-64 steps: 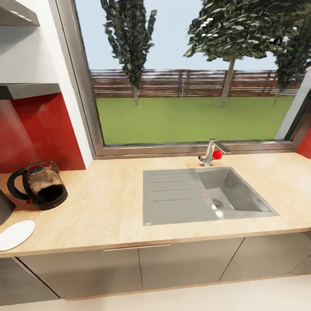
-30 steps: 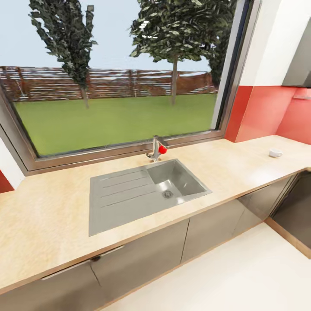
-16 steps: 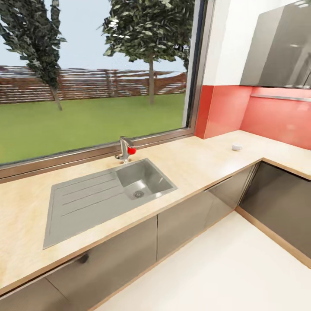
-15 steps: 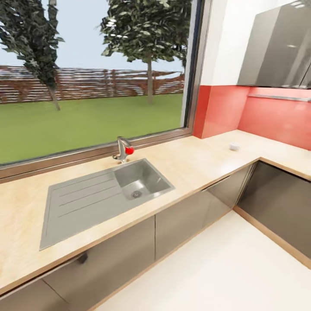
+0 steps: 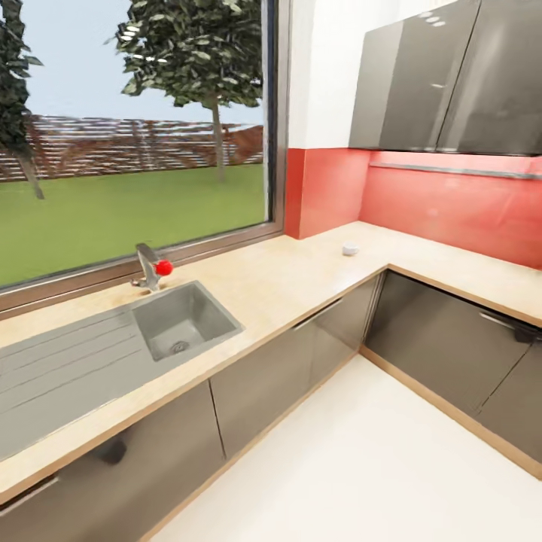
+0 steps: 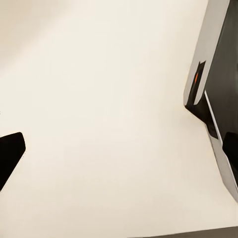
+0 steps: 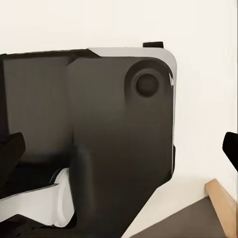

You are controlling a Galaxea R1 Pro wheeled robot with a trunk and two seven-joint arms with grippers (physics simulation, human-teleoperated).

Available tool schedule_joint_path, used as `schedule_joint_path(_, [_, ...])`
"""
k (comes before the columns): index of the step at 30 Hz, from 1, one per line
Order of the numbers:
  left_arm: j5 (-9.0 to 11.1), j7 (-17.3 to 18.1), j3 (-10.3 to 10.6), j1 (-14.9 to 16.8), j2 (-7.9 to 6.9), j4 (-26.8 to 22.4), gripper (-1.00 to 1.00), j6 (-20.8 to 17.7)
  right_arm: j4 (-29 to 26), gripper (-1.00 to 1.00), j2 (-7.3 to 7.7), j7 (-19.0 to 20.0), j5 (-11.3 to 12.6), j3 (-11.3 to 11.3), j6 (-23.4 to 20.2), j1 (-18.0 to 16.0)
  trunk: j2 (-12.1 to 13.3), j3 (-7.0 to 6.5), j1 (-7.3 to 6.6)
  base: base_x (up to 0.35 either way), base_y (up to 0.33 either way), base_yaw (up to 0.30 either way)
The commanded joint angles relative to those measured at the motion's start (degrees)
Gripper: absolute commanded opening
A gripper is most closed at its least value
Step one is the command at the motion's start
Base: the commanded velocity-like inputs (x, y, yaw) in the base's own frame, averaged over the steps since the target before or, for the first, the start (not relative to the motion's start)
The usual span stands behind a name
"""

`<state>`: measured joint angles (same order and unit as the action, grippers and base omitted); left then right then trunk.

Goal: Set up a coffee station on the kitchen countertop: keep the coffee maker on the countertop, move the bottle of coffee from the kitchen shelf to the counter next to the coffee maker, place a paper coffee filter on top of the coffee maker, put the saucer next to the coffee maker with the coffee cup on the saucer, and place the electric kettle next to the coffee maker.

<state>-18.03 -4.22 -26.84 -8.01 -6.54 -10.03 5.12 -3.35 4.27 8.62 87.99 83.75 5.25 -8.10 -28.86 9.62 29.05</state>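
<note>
While I face the corner of the kitchen, my inventory reads: wooden countertop (image 5: 301, 278) running under the window (image 5: 135, 135); sink (image 5: 184, 320) with red-knobbed tap (image 5: 153, 266); small white coffee cup (image 5: 350, 248) standing alone on the counter near the red backsplash (image 5: 444, 203); grey wall cabinets (image 5: 452, 75) above. My left gripper (image 6: 119, 148) spread wide over pale floor; my right gripper (image 7: 121, 144) likewise wide, facing my dark base (image 7: 99, 139).

Your head camera looks down and forward over the countertop (image 5: 301, 278) corner, sink (image 5: 181, 324) at left. Your wrist cameras both face down, close over pale floor (image 6: 109, 124), the right one also catching the robot's dark base (image 7: 114, 144).
</note>
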Motion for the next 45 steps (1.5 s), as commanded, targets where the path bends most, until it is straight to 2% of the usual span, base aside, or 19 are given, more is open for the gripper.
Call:
schedule_joint_path(1, [-0.6,-0.1,-0.4,0.0,0.03,-0.1,1.0,0.2,-0.1,1.0,0.04,0.1,0.6,0.5,0.1,0.0,-0.1,0.08,0.04,0.164,-0.239,-0.3])
schedule_joint_path(11, [-0.6,-0.1,-0.4,-0.1,0.04,-0.1,1.0,0.2,-0.1,1.0,0.04,0.1,0.6,0.5,0.1,-0.1,-0.1,0.08,0.04,0.257,-0.168,-0.3])
schedule_joint_path(22, [-0.6,-0.1,-0.4,-0.1,0.05,-0.1,1.0,0.3,-0.3,1.0,-0.22,0.3,0.5,0.5,0.1,0.0,-0.1,-0.31,0.04,0.322,-0.017,-0.274])
schedule_joint_path(31, [-0.5,0.2,-0.4,-0.1,0.18,-0.1,1.0,0.4,-0.3,1.0,-0.22,0.3,0.4,0.5,0.2,0.0,-0.1,-1.02,0.04,0.328,0.0,-0.144])
schedule_joint_path(36, [-0.6,0.3,-0.4,-0.1,0.75,-0.1,1.0,0.5,-0.3,1.0,-0.22,0.3,0.4,0.5,0.3,0.0,-0.1,-1.44,0.04,0.328,-0.03,-0.126])
schedule_joint_path(45, [-0.6,0.3,-0.3,-0.1,0.99,-0.1,1.0,0.5,-0.3,1.0,-0.22,0.3,0.4,0.7,0.3,0.0,-0.1,-2.2,0.04,0.29,-0.154,-0.126])
